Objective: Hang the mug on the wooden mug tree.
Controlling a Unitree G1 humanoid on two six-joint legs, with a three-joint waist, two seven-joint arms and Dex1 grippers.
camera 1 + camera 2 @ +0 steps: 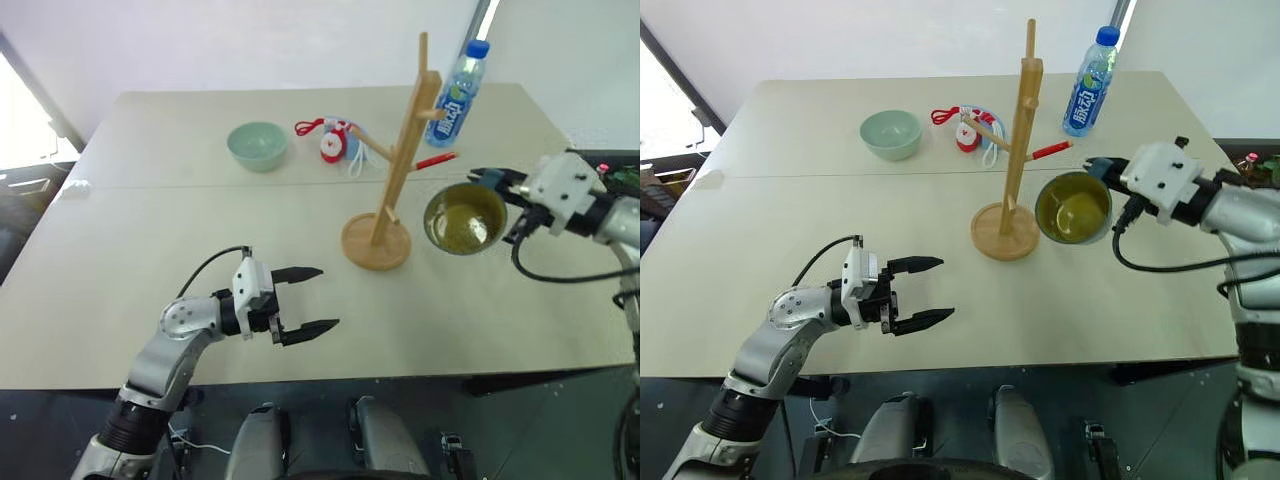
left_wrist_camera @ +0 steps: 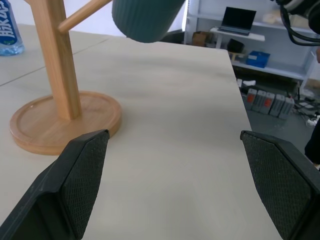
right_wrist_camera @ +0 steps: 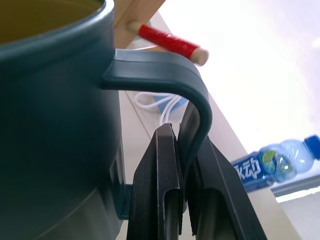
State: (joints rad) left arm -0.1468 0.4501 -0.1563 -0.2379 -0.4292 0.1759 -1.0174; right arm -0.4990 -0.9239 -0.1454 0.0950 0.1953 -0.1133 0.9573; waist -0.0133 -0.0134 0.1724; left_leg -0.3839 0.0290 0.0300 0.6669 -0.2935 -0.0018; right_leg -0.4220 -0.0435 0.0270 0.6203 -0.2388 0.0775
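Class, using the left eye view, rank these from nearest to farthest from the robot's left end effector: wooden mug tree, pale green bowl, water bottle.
From the left end effector:
1. Wooden mug tree, just beyond, toward the right.
2. Pale green bowl, farther back on the table.
3. Water bottle, at the far right edge.

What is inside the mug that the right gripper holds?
The mug looks empty: its yellow-olive inner wall and bottom are visible, with nothing lying there. The right gripper is shut on its handle, outside the cup.

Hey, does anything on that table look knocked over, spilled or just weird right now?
Nothing is spilled or toppled. The wooden mug tree, bowl and water bottle stand upright. The one odd sight is the mug, held off the table by the right gripper, pinched by its handle.
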